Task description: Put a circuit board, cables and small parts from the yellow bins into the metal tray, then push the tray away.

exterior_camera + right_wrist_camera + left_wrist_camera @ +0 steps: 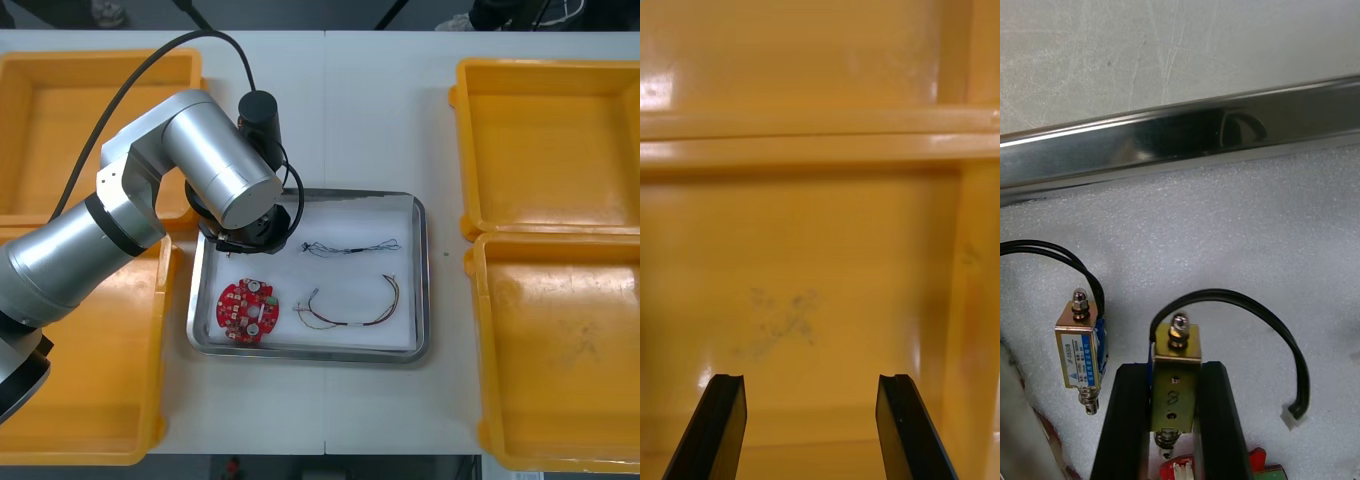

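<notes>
My left gripper (pixel 1174 369) is shut on a small metal part (pixel 1175 394), a brass-coloured block with a looped black lead (pixel 1247 311), low over the tray's white lining. A second small metal part (pixel 1078 351) with blue sides lies just beside the fingers. In the front view my left arm's wrist (pixel 250 225) covers the far left corner of the metal tray (pixel 422 280). In the tray lie a round red circuit board (pixel 245 307), a thin black cable (pixel 350 247) and a red and yellow cable (pixel 352 310). My right gripper (pixel 809 420) hangs open over a bare orange bin floor (pixel 790 285).
Two yellow bins (pixel 60 130) stand at the left, partly under my left arm, and two more (pixel 550 140) at the right, their floors bare where visible. The tray's shiny wall (pixel 1187 139) runs just beyond the held part, with bare table (pixel 350 110) behind it.
</notes>
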